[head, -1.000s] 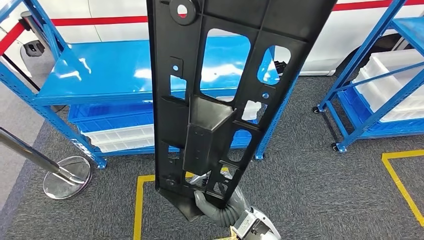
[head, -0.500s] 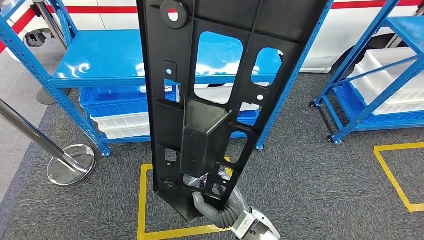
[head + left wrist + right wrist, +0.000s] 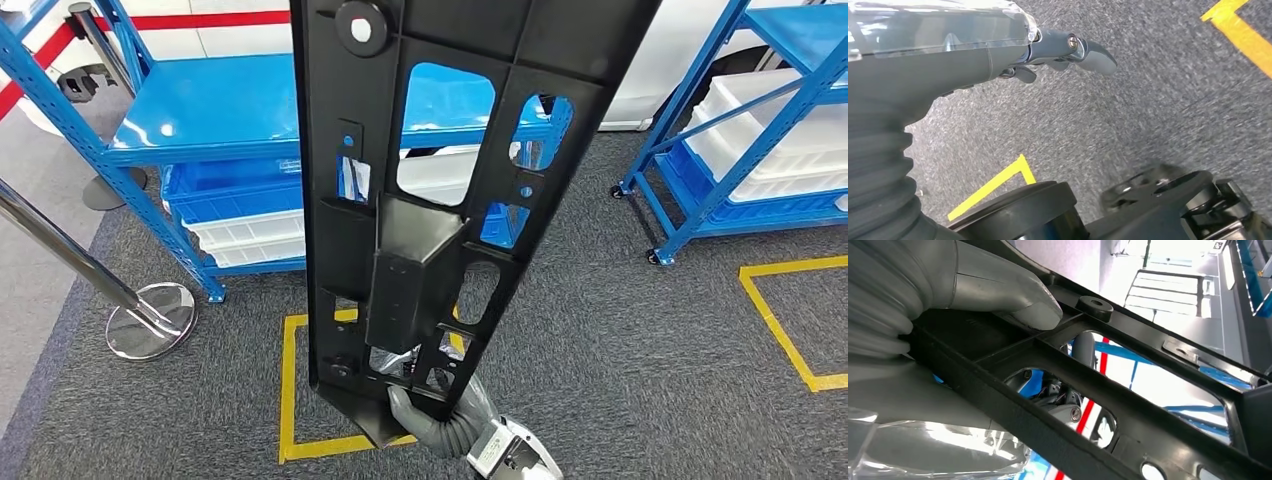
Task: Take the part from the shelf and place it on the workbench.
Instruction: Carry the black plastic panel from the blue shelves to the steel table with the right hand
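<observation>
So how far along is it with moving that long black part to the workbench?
Picking up looks done: the right hand grips the long black plastic part by its lower end and holds it upright, clear of the blue shelf behind it. The carry is in hand. The left hand hangs over the grey carpet, holding nothing. Placing is left; no workbench can be seen here.

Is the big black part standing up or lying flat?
Standing up. The black part rises tall, gripped at its bottom end by the right hand.
</observation>
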Controlling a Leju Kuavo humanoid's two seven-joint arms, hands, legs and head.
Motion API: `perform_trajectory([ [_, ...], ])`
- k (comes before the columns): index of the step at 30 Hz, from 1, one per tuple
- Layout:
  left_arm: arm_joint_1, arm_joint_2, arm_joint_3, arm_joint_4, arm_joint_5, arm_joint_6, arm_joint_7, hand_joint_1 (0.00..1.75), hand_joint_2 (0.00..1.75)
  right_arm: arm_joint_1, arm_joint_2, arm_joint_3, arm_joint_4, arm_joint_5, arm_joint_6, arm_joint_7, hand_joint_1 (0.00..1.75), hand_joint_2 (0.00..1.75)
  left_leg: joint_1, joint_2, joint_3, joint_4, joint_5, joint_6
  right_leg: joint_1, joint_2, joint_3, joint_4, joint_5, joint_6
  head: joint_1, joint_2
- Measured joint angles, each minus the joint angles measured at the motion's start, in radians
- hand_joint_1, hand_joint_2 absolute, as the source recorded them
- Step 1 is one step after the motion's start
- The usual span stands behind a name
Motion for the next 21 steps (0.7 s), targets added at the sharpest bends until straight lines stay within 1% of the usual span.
perform_trajectory([
  [1,0.001,0.000,0.000,0.000,-0.002,-0.001,0.000,0.00,1.75,0.001,0.000,-0.002,0.000,-0.001,0.000,0.001,1.75,1.75,0.003,-0.001,0.025,-0.015,0.025,-0.002,-0.001,0.007,-0.013,0.005,0.007,0.004,0.000,0.000],
  [2,0.003,0.001,0.000,0.000,-0.004,-0.001,0.001,0.00,1.75,0.002,0.000,-0.003,0.000,-0.001,0.001,0.001,1.75,1.75,0.006,-0.008,0.069,-0.069,0.053,-0.003,-0.003,0.016,-0.026,0.012,0.013,0.008,0.000,0.000],
  [3,0.005,0.001,0.000,0.000,-0.006,-0.002,0.002,0.00,1.75,0.002,0.000,-0.004,0.000,-0.001,0.001,0.002,1.75,1.75,0.009,-0.025,0.119,-0.141,0.063,-0.003,-0.004,0.025,-0.038,0.020,0.018,0.013,0.000,0.000],
  [4,0.009,0.002,0.000,0.000,-0.007,-0.003,0.003,0.00,1.75,0.002,0.000,-0.005,0.000,-0.001,0.001,0.002,1.75,1.75,0.011,-0.046,0.164,-0.211,0.064,-0.001,-0.004,0.034,-0.049,0.027,0.023,0.018,0.000,0.000],
  [5,0.013,0.002,0.000,0.000,-0.007,-0.004,0.003,0.00,1.75,0.002,0.001,-0.006,0.000,-0.001,0.001,0.002,1.75,1.75,0.012,-0.063,0.192,-0.262,0.056,0.002,-0.004,0.042,-0.059,0.033,0.029,0.024,0.000,0.000],
  [6,0.015,0.002,0.000,0.000,-0.008,-0.004,0.003,0.00,1.75,0.003,0.001,-0.007,0.000,-0.002,0.001,0.002,1.75,1.75,0.011,-0.073,0.202,-0.284,0.045,0.006,-0.004,0.049,-0.067,0.036,0.036,0.031,0.000,0.000],
  [7,0.016,0.002,0.000,0.000,-0.008,-0.005,0.003,0.00,1.75,0.004,0.002,-0.009,0.000,-0.002,0.001,0.002,1.75,1.75,0.009,-0.069,0.201,-0.290,0.045,0.012,-0.003,0.058,-0.073,0.037,0.044,0.038,0.000,0.000],
  [8,0.016,0.001,-0.001,0.000,-0.009,-0.005,0.003,0.00,1.75,0.006,0.002,-0.011,0.000,-0.002,0.002,0.002,1.75,1.75,0.010,-0.059,0.197,-0.290,0.049,0.020,-0.005,0.061,-0.077,0.039,0.048,0.044,0.000,0.000],
  [9,0.016,0.001,-0.001,0.000,-0.010,-0.006,0.004,0.00,1.75,0.007,0.002,-0.013,-0.001,-0.002,0.002,0.002,1.75,1.75,0.010,-0.047,0.193,-0.291,0.055,0.029,-0.006,0.055,-0.084,0.048,0.042,0.050,0.000,0.000],
  [10,0.016,0.001,-0.002,0.000,-0.012,-0.007,0.005,0.00,1.75,0.008,0.002,-0.016,-0.001,-0.002,0.003,0.002,1.75,1.75,0.012,-0.035,0.189,-0.294,0.061,0.039,-0.007,0.043,-0.097,0.073,0.022,0.055,0.000,0.000],
  [11,0.016,0.000,-0.002,0.000,-0.013,-0.007,0.006,0.00,1.75,0.009,0.002,-0.018,-0.002,-0.003,0.005,0.002,1.75,1.75,0.012,-0.022,0.183,-0.295,0.067,0.046,-0.009,0.026,-0.118,0.120,-0.010,0.059,0.000,0.000],
  [12,0.017,0.000,-0.002,0.000,-0.014,-0.008,0.008,0.00,1.75,0.010,0.002,-0.019,-0.002,-0.003,0.008,0.002,1.75,1.75,0.011,-0.010,0.176,-0.295,0.072,0.050,-0.010,0.012,-0.146,0.185,-0.050,0.063,0.000,0.000],
  [13,0.017,0.001,-0.002,0.000,-0.014,-0.008,0.009,0.00,1.75,0.010,0.002,-0.020,-0.003,-0.003,0.011,0.002,1.75,1.75,0.009,0.001,0.169,-0.294,0.076,0.051,-0.011,0.005,-0.173,0.254,-0.084,0.067,0.000,0.000],
  [14,0.017,0.001,-0.002,0.000,-0.014,-0.008,0.010,0.00,1.75,0.011,0.002,-0.022,-0.003,-0.004,0.014,0.003,1.75,1.75,0.008,0.014,0.162,-0.293,0.080,0.051,-0.012,0.001,-0.191,0.307,-0.105,0.071,0.000,0.000],
  [15,0.016,0.002,-0.002,0.000,-0.014,-0.008,0.011,0.00,1.75,0.011,0.002,-0.024,-0.003,-0.004,0.015,0.003,1.75,1.75,0.007,0.025,0.156,-0.291,0.084,0.050,-0.013,-0.002,-0.190,0.324,-0.108,0.073,0.000,0.000],
  [16,0.016,0.002,-0.002,0.000,-0.014,-0.008,0.011,0.00,1.75,0.012,0.002,-0.026,-0.003,-0.004,0.016,0.003,1.75,1.75,0.007,0.037,0.151,-0.288,0.086,0.048,-0.013,-0.006,-0.168,0.302,-0.095,0.073,0.000,0.000],
  [17,0.015,0.002,-0.002,0.000,-0.014,-0.008,0.012,0.00,1.75,0.012,0.002,-0.027,-0.003,-0.004,0.017,0.003,1.75,1.75,0.007,0.047,0.147,-0.286,0.087,0.047,-0.013,-0.014,-0.125,0.241,-0.069,0.071,0.000,0.000],
  [18,0.014,0.002,-0.002,0.000,-0.014,-0.008,0.013,0.00,1.75,0.011,0.002,-0.028,-0.003,-0.005,0.018,0.004,1.75,1.75,0.006,0.057,0.146,-0.284,0.088,0.044,-0.011,-0.032,-0.075,0.164,-0.050,0.066,0.000,0.000],
  [19,0.014,0.002,-0.002,0.000,-0.014,-0.008,0.014,0.00,1.75,0.011,0.002,-0.029,-0.003,-0.005,0.018,0.003,1.75,1.75,0.004,0.065,0.145,-0.281,0.088,0.040,-0.008,-0.048,-0.037,0.100,-0.035,0.058,0.000,0.000],
  [20,0.014,0.002,-0.003,0.000,-0.014,-0.008,0.014,0.00,1.75,0.010,0.002,-0.030,-0.004,-0.005,0.018,0.003,1.75,1.75,0.002,0.071,0.144,-0.280,0.089,0.035,-0.004,-0.059,-0.014,0.058,-0.028,0.049,0.000,0.000],
  [21,0.013,0.002,-0.003,0.000,-0.014,-0.008,0.015,0.00,1.75,0.010,0.002,-0.030,-0.005,-0.006,0.019,0.003,1.75,1.75,-0.001,0.077,0.143,-0.280,0.089,0.030,0.000,-0.064,-0.008,0.041,-0.029,0.041,0.000,0.000],
])
